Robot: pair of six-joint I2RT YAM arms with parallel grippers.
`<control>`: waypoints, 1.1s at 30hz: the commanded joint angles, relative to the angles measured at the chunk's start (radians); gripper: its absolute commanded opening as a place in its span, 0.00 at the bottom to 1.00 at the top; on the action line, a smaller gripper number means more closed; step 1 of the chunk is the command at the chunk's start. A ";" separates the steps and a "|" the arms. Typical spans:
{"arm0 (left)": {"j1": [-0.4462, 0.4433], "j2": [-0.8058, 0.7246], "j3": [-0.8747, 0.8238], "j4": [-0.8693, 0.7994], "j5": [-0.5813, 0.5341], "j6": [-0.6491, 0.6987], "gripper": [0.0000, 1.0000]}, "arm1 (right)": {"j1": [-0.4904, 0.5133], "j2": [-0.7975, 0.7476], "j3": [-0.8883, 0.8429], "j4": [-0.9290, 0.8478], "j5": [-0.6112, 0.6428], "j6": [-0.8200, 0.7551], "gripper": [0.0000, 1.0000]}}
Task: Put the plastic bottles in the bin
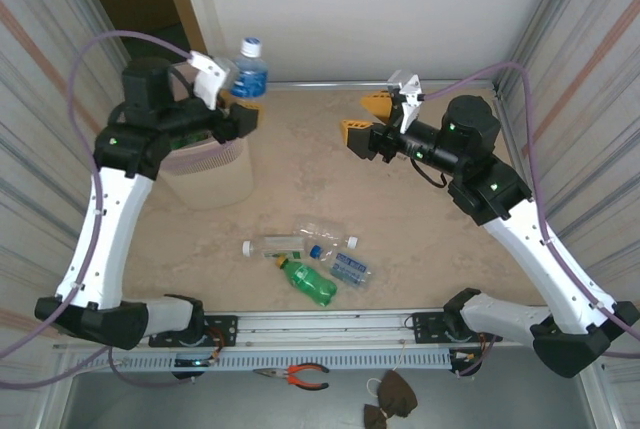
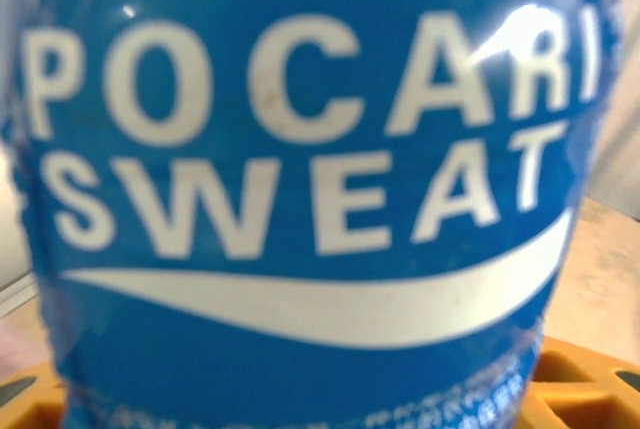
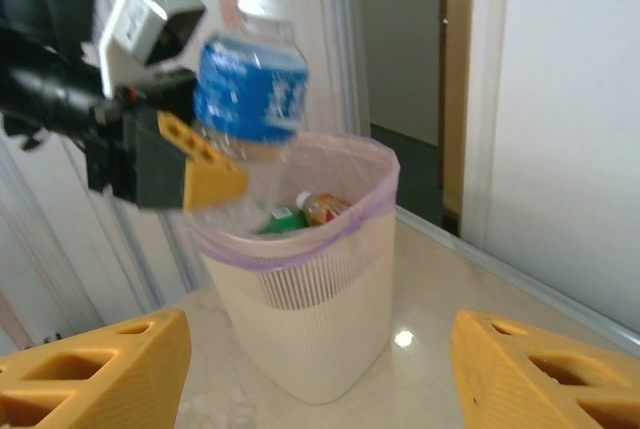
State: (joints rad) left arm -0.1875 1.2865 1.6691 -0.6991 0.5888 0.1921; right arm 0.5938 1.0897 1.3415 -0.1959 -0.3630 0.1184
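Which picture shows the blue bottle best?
The right wrist view: it shows the blue bottle from white cap to clear lower part, above the bin. The top external view shows it small; the left wrist view shows its label, close and blurry.

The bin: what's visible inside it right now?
In the bin, a green-labelled bottle and an orange bottle with a white cap show. Anything deeper is hidden by its wall and the blue-labelled bottle held above.

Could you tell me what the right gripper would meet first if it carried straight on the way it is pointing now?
Most likely the bin: it sits dead ahead of the right gripper, with nothing seen between. The bottle held over it looks above that line, though depth is unclear.
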 commanded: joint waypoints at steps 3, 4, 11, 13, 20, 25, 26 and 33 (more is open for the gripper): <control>0.182 0.054 0.118 -0.164 -0.081 -0.128 0.56 | -0.014 -0.002 -0.008 -0.010 0.017 -0.021 0.67; 0.214 0.065 0.131 -0.174 -0.084 -0.145 0.56 | -0.015 -0.001 -0.007 -0.009 0.012 -0.021 0.67; 0.312 0.209 0.281 -0.387 -0.248 -0.128 0.53 | -0.021 0.007 -0.004 -0.005 -0.005 -0.021 0.67; 0.329 0.222 0.271 -0.394 -0.267 -0.116 0.53 | -0.020 0.007 -0.007 -0.005 -0.005 -0.021 0.67; 0.378 0.313 0.284 -0.444 -0.365 -0.098 0.53 | -0.027 0.005 -0.034 0.016 -0.018 -0.010 0.67; 0.382 0.388 0.283 -0.461 -0.428 -0.095 0.56 | -0.030 0.005 -0.041 0.021 -0.028 -0.009 0.67; 0.381 0.400 0.276 -0.460 -0.439 -0.094 0.58 | -0.032 0.002 -0.044 0.022 -0.030 -0.011 0.67; 0.387 0.455 0.261 -0.449 -0.472 -0.094 0.71 | -0.048 -0.009 -0.067 0.037 -0.039 -0.001 0.68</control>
State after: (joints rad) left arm 0.1886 1.7477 1.9308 -1.1336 0.1516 0.0853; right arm 0.5552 1.0969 1.2865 -0.1898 -0.3866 0.1192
